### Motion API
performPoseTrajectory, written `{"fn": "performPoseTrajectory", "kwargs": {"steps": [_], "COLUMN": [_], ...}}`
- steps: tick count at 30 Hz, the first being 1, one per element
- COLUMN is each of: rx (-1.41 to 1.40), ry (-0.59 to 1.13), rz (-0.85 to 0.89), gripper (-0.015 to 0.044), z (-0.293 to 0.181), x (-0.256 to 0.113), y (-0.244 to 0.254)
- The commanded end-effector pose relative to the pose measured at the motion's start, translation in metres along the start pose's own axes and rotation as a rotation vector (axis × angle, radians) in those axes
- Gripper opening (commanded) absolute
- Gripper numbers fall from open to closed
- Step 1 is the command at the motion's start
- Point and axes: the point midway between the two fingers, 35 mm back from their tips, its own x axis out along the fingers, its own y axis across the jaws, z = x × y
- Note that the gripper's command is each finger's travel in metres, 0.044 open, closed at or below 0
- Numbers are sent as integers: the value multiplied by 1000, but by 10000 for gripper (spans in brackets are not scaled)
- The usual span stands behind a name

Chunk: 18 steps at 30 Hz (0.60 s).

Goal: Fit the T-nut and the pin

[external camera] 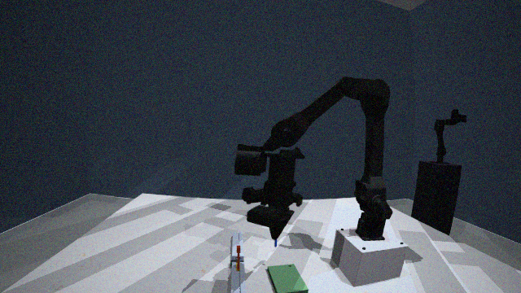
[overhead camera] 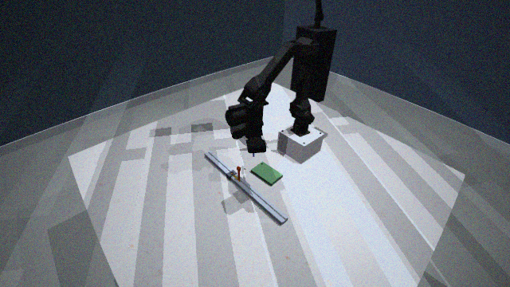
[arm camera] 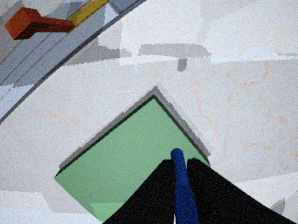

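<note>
Jaws (overhead camera: pixel 255 151) (external camera: pixel 275 238) clamp the blue pin (overhead camera: pixel 253 155) (external camera: pixel 276 242) (arm camera: pixel 184 187), its upper end cut off in the wrist view.

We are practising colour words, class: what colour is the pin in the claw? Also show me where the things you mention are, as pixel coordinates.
Blue; the pin (overhead camera: pixel 253 155) (external camera: pixel 275 242) (arm camera: pixel 184 192) shows best in the wrist view.

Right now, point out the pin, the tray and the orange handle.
pin (external camera: pixel 276 242) (arm camera: pixel 185 192): exterior, lower end; wrist, shaft
tray (overhead camera: pixel 267 174) (external camera: pixel 287 279) (arm camera: pixel 125 155): all views, top face
handle (overhead camera: pixel 239 174) (external camera: pixel 238 253) (arm camera: pixel 24 23): top and exterior, stem; wrist, knob
</note>
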Motion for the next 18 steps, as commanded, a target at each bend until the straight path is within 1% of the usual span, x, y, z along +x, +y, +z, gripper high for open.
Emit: {"fn": "performPoseTrajectory", "kwargs": {"steps": [1,18], "rx": [9,30], "ry": [-8,-44], "rz": [-6,-5], "gripper": [-150,-150], "z": [12,62], "x": [-1,1], "y": [4,23]}}
